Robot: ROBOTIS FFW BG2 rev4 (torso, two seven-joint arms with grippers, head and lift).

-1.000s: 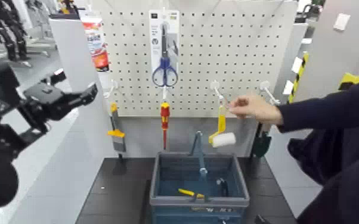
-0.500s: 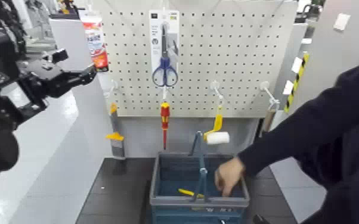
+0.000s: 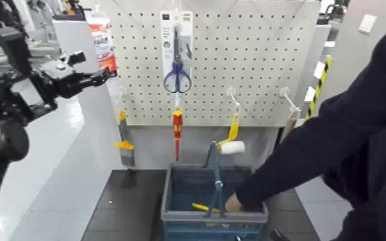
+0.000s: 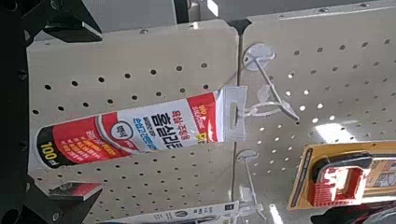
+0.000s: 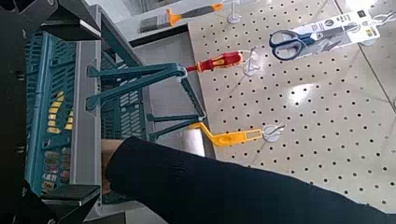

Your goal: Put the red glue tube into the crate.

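The red glue tube (image 3: pixel 102 43) hangs on a hook at the pegboard's upper left corner. In the left wrist view the tube (image 4: pixel 131 136) lies close ahead, level with the gap between my open fingers (image 4: pixel 67 17). My left gripper (image 3: pixel 101 74) is raised, open and empty, its tips just below and beside the tube. The blue-grey crate (image 3: pixel 172 192) stands on the dark table below the board and shows in the right wrist view (image 5: pixel 56 112). My right gripper is low beside the crate, its fingers (image 5: pixel 58 198) spread open and empty.
A person's dark-sleeved arm (image 3: pixel 311 147) reaches from the right into the crate, hand (image 3: pixel 233 204) inside. On the pegboard hang blue scissors (image 3: pixel 177 48), a red-and-yellow screwdriver (image 3: pixel 177 125), a paint roller (image 3: pixel 233 146) and a scraper (image 3: pixel 124 138). A yellow tool (image 3: pixel 202 207) lies in the crate.
My left gripper has moved up and right, closer to the glue tube. The person's hand left the paint roller and went down into the crate.
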